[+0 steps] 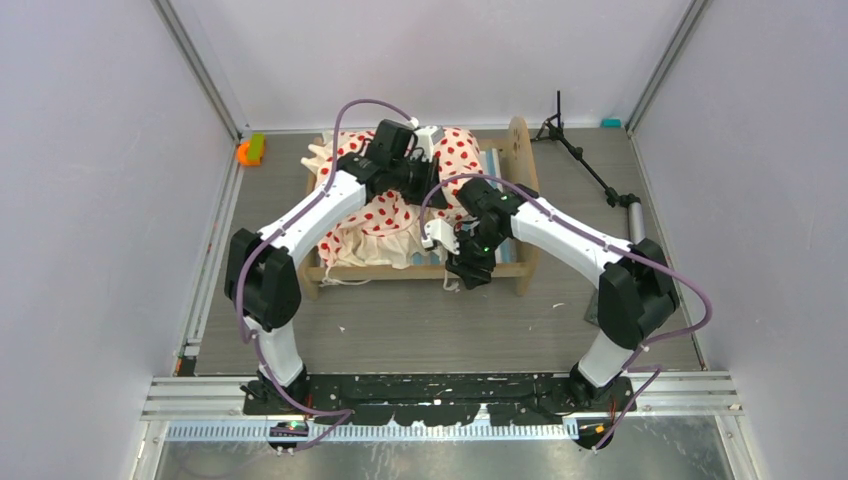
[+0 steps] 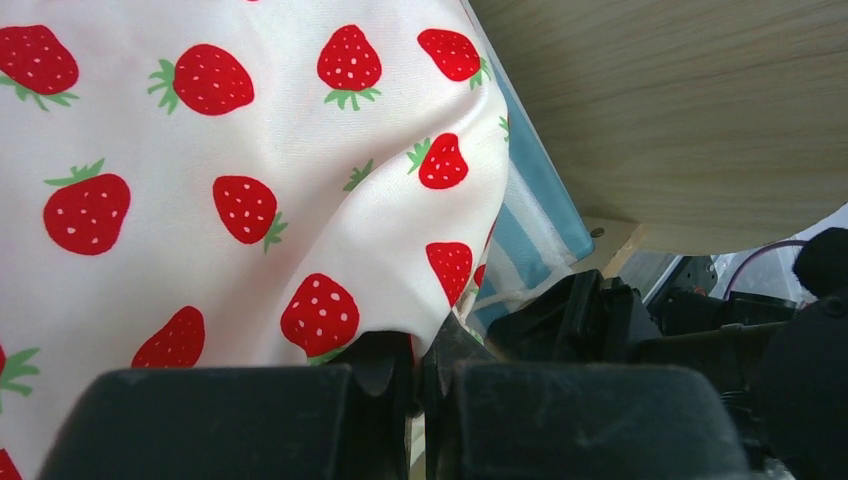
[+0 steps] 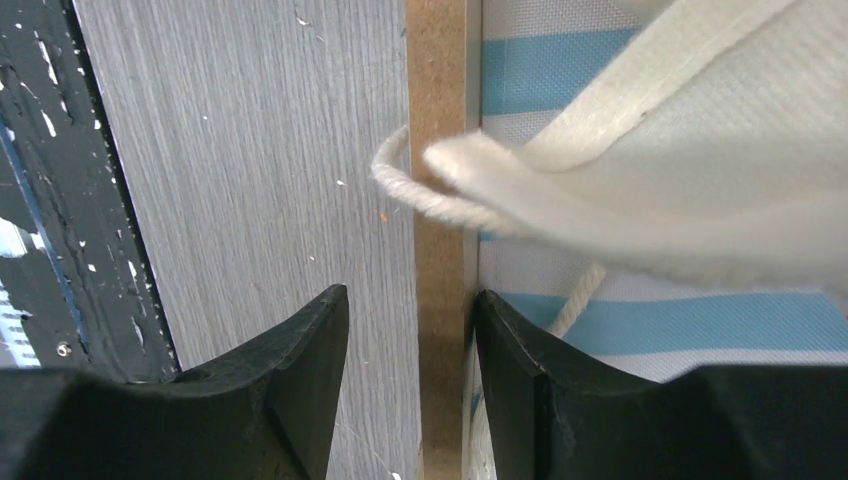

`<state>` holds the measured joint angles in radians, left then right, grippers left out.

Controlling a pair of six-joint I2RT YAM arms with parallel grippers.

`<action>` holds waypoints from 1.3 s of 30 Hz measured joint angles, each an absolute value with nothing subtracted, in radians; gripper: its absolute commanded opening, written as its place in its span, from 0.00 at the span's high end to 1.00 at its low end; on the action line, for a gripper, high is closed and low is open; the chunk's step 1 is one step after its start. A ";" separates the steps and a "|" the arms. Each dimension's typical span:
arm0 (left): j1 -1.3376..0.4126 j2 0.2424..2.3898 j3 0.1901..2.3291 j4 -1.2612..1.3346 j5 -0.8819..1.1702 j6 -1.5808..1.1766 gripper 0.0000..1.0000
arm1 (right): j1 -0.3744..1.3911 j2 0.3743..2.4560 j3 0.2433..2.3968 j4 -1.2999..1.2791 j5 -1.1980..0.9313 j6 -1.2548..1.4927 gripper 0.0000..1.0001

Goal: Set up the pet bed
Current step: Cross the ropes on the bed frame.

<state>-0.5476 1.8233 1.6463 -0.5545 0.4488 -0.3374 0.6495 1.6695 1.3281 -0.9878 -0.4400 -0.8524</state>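
The light-wood pet bed frame (image 1: 380,271) stands far-centre on the tabletop (image 1: 420,320), with its rounded end board (image 1: 518,140) upright at right. The blue-white striped mattress (image 1: 492,160) lies inside. Cream strawberry-print bedding (image 1: 385,215) is bunched over its left part.

- Two robot arms: left arm (image 1: 300,225), right arm (image 1: 570,235).
- Two grippers: left gripper (image 2: 415,365), right gripper (image 3: 410,325).
- One pet bed (image 1: 385,271), with one rounded end board (image 1: 519,150) in clear view.
- One striped mattress (image 3: 640,320).
- One strawberry-print bedding (image 2: 300,160).
- Two white cords.
- One black tripod stand (image 1: 575,150), near the table's far right corner.
- One orange-and-green object (image 1: 250,150), at the far left corner.
- One teal object (image 1: 610,123), at the far right corner.
- One grey roller (image 1: 632,215), by the right edge.
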 measured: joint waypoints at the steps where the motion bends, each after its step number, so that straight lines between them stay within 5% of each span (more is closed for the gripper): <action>1: -0.550 1.825 1.646 -0.554 0.449 -0.337 1.00 | 0.651 1.675 1.326 -0.984 -0.438 -0.852 0.47; 24: -0.594 1.829 1.646 -0.559 0.418 -0.336 1.00 | 0.667 1.536 1.291 -0.943 -0.425 -0.827 0.44; 39: -0.602 1.836 1.646 -0.559 0.400 -0.336 1.00 | 0.671 1.621 1.279 -0.916 -0.406 -0.822 0.47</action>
<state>-0.6022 1.8362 1.6463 -0.5587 0.4004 -0.3363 0.6712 1.6207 1.2789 -0.9161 -0.4065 -0.8215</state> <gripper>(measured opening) 0.031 0.540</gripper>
